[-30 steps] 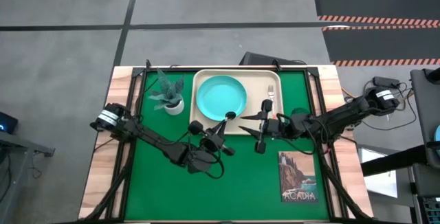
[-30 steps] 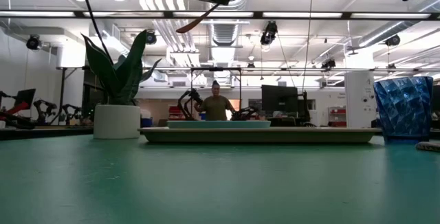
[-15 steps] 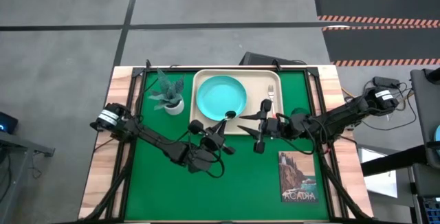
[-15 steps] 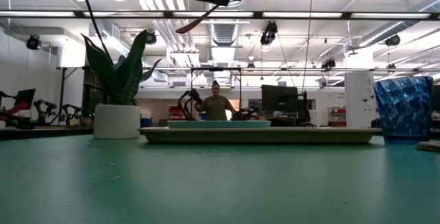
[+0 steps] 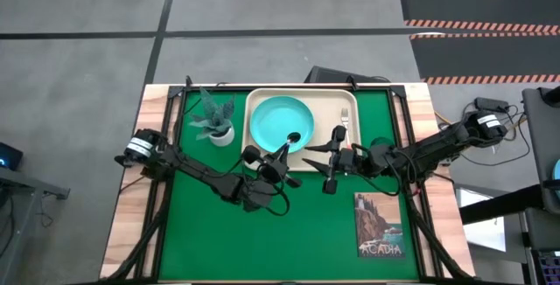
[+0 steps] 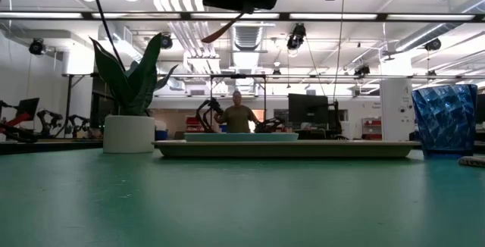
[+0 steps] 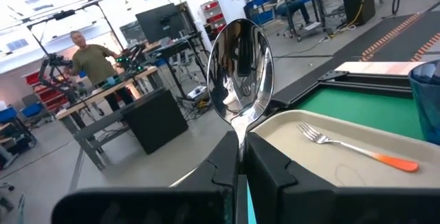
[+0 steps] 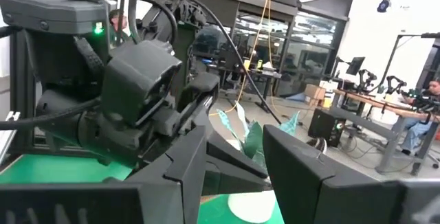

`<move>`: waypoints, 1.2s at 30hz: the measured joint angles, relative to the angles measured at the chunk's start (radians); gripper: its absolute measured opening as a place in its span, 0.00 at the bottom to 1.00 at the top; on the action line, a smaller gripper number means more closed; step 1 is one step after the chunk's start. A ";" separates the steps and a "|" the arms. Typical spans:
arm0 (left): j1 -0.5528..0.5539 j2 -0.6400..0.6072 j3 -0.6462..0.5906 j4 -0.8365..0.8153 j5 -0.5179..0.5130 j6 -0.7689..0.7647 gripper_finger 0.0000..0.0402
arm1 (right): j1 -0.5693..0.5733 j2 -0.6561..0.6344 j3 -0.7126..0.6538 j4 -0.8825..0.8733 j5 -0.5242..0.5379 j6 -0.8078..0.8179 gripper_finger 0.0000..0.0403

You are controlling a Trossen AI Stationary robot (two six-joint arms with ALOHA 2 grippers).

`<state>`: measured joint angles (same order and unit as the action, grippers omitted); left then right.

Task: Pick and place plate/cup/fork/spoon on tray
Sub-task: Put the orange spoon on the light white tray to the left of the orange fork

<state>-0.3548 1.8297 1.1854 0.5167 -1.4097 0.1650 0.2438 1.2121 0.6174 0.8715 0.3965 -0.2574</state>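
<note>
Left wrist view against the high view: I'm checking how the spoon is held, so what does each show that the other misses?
Only the left wrist view shows the spoon pinched by its neck between the left gripper's shut fingers, bowl upright, and a person at a bench beyond. Only the high view shows the potted plant, picture book and the open right gripper waiting by the tray's near edge. Both show the fork lying on the tray.
</note>
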 joint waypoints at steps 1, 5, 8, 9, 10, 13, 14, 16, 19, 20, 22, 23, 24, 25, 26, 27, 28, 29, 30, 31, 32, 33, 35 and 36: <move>0.001 0.000 0.000 0.000 0.002 0.000 0.00 | 0.000 0.000 0.000 0.000 0.002 -0.003 0.34; 0.005 0.000 0.000 0.003 0.003 0.002 0.00 | 0.000 0.000 0.000 0.000 0.058 -0.022 0.34; 0.007 0.000 0.000 0.025 0.014 0.006 0.00 | 0.000 0.002 0.000 -0.003 0.103 -0.022 0.34; 0.007 0.000 0.000 0.041 0.024 0.011 0.00 | 0.000 0.003 0.000 -0.003 0.115 -0.022 0.34; 0.008 0.000 0.000 0.057 0.039 0.025 0.00 | 0.000 0.004 0.000 -0.003 0.130 -0.022 0.34; 0.008 0.000 0.001 0.098 0.074 0.056 0.00 | 0.000 0.008 0.000 -0.003 0.160 -0.022 0.35; 0.008 0.000 0.001 0.105 0.075 0.058 0.00 | 0.000 0.010 0.000 -0.002 0.172 -0.022 0.36; 0.008 0.000 0.001 0.105 0.077 0.060 0.00 | 0.000 0.013 0.000 0.001 0.199 -0.014 0.39; 0.008 0.000 0.005 0.104 0.084 0.060 0.00 | -0.001 0.013 -0.001 0.002 0.235 -0.003 0.45; 0.008 0.000 0.006 0.105 0.089 0.058 0.00 | -0.003 0.013 -0.001 0.002 0.235 0.000 0.47; 0.008 0.000 0.008 0.112 0.123 0.051 0.00 | -0.010 0.015 -0.001 0.002 0.228 0.031 0.51; 0.008 0.000 0.009 0.126 0.147 0.051 0.00 | -0.018 0.017 -0.001 0.001 0.208 0.044 0.52; 0.008 0.000 0.009 0.145 0.168 0.052 0.00 | -0.026 0.022 -0.001 0.003 0.181 0.058 0.52; 0.008 0.000 0.010 0.163 0.188 0.053 0.00 | -0.036 0.027 -0.001 0.006 0.149 0.070 0.53; 0.009 0.000 0.011 0.171 0.203 0.053 0.00 | -0.045 0.032 -0.001 0.011 0.114 0.085 0.53; 0.011 -0.001 0.012 0.176 0.205 0.053 0.00 | -0.053 0.038 -0.001 0.022 0.082 0.098 0.52; 0.013 -0.001 0.011 0.176 0.205 0.054 0.00 | -0.058 0.045 -0.001 0.039 0.060 0.109 0.52; 0.016 -0.001 0.010 0.176 0.205 0.055 0.00 | -0.061 0.051 -0.001 0.053 0.050 0.118 0.51; 0.017 -0.001 0.008 0.176 0.206 0.055 0.00 | -0.062 0.054 -0.001 0.060 0.050 0.126 0.50; 0.018 -0.001 0.007 0.176 0.207 0.055 0.00 | -0.062 0.058 -0.001 0.067 0.052 0.128 0.48; 0.018 -0.001 0.007 0.178 0.206 0.055 0.00 | -0.063 0.064 -0.001 0.079 0.052 0.128 0.46; 0.020 -0.001 0.008 0.180 0.206 0.055 0.00 | -0.063 0.069 -0.001 0.091 0.054 0.129 0.44; 0.020 -0.001 0.008 0.181 0.206 0.054 0.00 | -0.063 0.080 -0.001 0.112 0.056 0.137 0.39; 0.020 -0.001 0.008 0.182 0.207 0.054 0.00 | -0.065 0.084 -0.001 0.117 0.056 0.145 0.35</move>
<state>-0.3347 1.8290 1.1931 0.6990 -1.2031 0.2192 0.1784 1.2962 0.6163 0.9884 0.4522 -0.1119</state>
